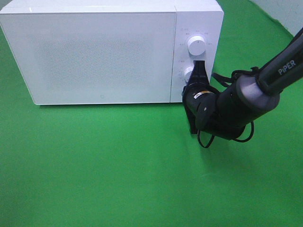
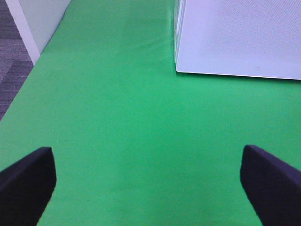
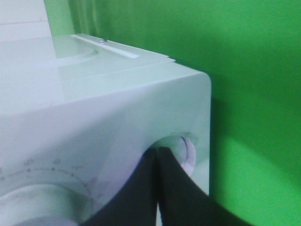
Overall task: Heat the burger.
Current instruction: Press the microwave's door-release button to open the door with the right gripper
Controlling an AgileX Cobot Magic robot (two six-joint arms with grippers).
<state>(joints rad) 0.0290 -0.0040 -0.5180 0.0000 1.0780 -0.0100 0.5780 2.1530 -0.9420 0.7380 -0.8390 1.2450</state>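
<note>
The burger is out of view. The white microwave (image 1: 104,52) stands at the back with its door closed. My right gripper (image 1: 199,63) is shut and empty, its tips pressed against the control panel over the lower knob (image 1: 188,74), below the upper knob (image 1: 196,46). In the right wrist view the closed fingertips (image 3: 157,153) meet at a round knob (image 3: 186,154). My left gripper (image 2: 150,188) hangs open over bare green cloth, its dark fingers (image 2: 26,183) wide apart, with the microwave's corner (image 2: 240,37) ahead of it.
A green cloth (image 1: 118,165) covers the table. The right arm (image 1: 255,90) reaches in from the right edge with a cable loop below it. A white wall and grey floor (image 2: 14,56) lie beyond the cloth's edge in the left wrist view.
</note>
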